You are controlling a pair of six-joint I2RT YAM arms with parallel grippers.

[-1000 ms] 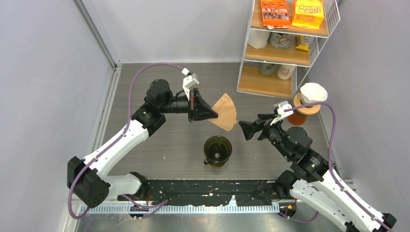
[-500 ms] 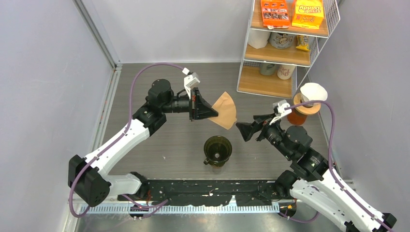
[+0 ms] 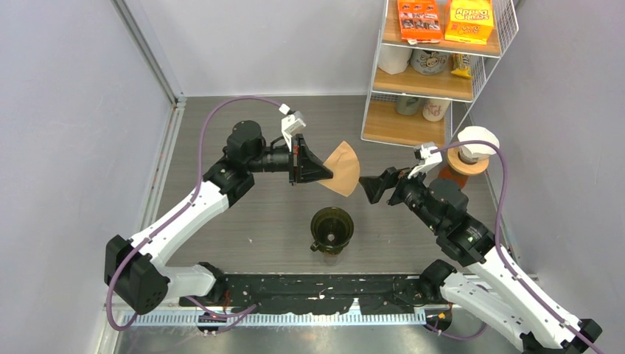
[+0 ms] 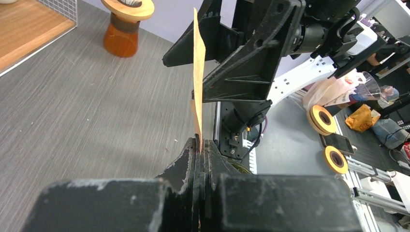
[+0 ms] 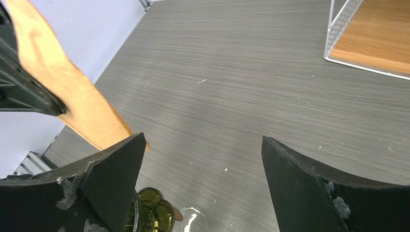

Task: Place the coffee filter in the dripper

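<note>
A flat brown paper coffee filter (image 3: pixel 342 167) hangs in the air over the table, pinched at its left corner by my left gripper (image 3: pixel 318 172), which is shut on it. In the left wrist view the coffee filter (image 4: pixel 197 92) stands edge-on, rising from the closed left gripper (image 4: pixel 198 143). The dark olive dripper (image 3: pixel 331 228) sits on a glass carafe near the front middle, below the filter. My right gripper (image 3: pixel 370 189) is open, just right of the filter's lower edge. In the right wrist view the coffee filter (image 5: pixel 72 92) passes behind the left finger and the dripper (image 5: pixel 150 215) shows at the bottom.
A wire shelf rack (image 3: pixel 435 70) with boxes, cups and jars stands at the back right. An orange stand with a wooden top holding white filters (image 3: pixel 472 147) sits to the right of my right arm. Grey walls enclose the table.
My right gripper has hardly moved, staying just off the filter's lower right edge. The left gripper holds the filter still.
</note>
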